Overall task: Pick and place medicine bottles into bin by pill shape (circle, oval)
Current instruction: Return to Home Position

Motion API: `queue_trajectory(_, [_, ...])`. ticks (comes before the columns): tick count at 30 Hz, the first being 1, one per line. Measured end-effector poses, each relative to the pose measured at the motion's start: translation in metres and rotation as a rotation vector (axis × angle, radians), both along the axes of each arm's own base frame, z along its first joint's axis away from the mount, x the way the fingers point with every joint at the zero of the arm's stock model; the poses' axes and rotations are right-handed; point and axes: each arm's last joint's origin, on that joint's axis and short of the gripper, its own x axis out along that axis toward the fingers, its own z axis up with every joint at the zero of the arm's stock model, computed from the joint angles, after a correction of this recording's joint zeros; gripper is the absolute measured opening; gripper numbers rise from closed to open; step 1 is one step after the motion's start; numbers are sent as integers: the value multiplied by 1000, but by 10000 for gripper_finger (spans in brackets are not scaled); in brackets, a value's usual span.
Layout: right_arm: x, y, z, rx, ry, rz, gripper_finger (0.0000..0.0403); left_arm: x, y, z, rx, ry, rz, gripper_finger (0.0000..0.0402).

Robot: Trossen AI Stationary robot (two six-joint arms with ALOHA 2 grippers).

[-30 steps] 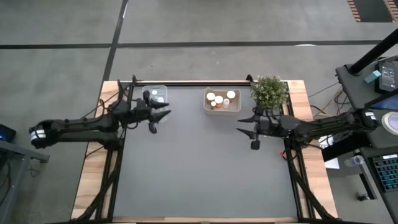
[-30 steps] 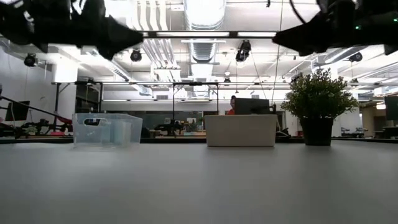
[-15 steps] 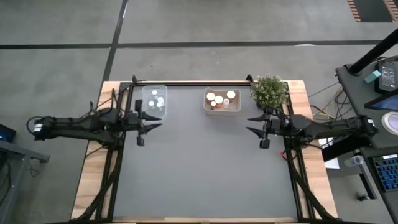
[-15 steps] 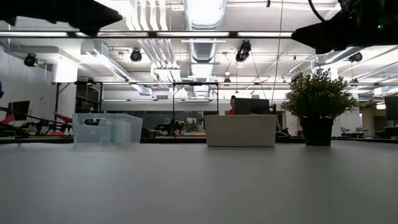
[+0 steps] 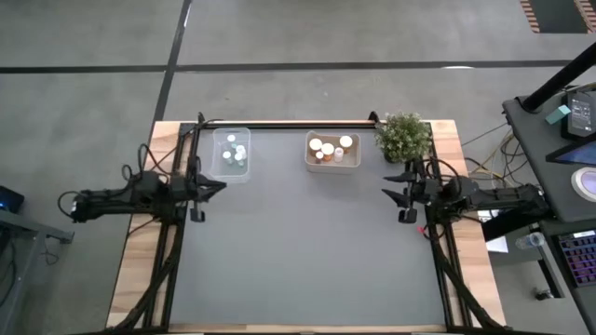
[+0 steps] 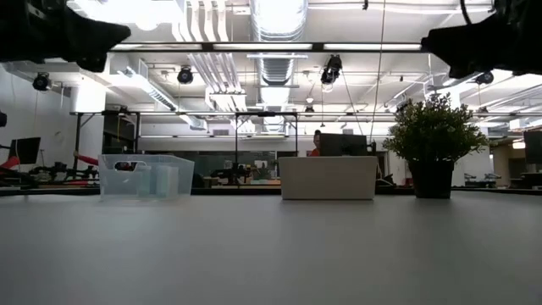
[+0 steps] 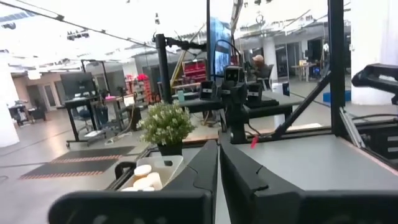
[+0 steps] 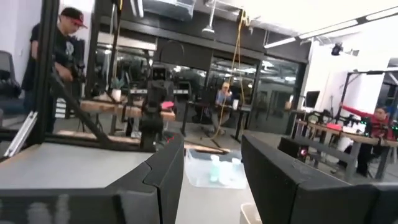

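Pale medicine bottles (image 5: 235, 152) stand in a clear bin (image 5: 232, 168) at the far left. Orange, white-capped medicine bottles (image 5: 327, 150) stand in a beige bin (image 5: 332, 165) at the far middle. My left gripper (image 5: 216, 185) hovers at the table's left edge, just near of the clear bin. Its fingers (image 7: 205, 163) are shut on nothing. My right gripper (image 5: 387, 186) hovers at the right edge, near the plant. It is open (image 8: 211, 171), with nothing between its fingers. In the low view both arms show only as dark shapes along the top.
A green potted plant (image 5: 403, 137) stands at the far right corner, close to my right gripper. A dark bar (image 5: 289, 123) runs along the far edge. The grey tabletop (image 5: 298, 251) lies bare between the arms and toward the near edge. People show in the room beyond.
My left gripper has drawn back from beside the clear bin toward the table's left edge, sunk a little and shut on nothing. My right gripper has drawn back toward the right edge, staying open. The bottles and bins have kept their places.
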Motion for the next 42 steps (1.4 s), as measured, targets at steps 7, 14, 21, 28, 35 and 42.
queue_trajectory(7, [-2,0,-4,-27,38,-7,154,13,0,-27,-5,24,-1,1])
queue_trajectory(14, [-1,0,-8,5,81,-1,150,15,0,-39,13,31,1,1])
queue_trajectory(21, [-1,0,-9,30,87,1,147,16,0,-40,13,47,1,1])
queue_trajectory(28, [0,0,-9,32,88,2,153,18,0,-42,13,68,2,1])
queue_trajectory(35, [0,0,-10,32,88,1,146,18,0,-43,12,74,2,1])
queue_trajectory(42, [0,0,-10,32,89,1,150,18,0,-43,12,75,3,1])
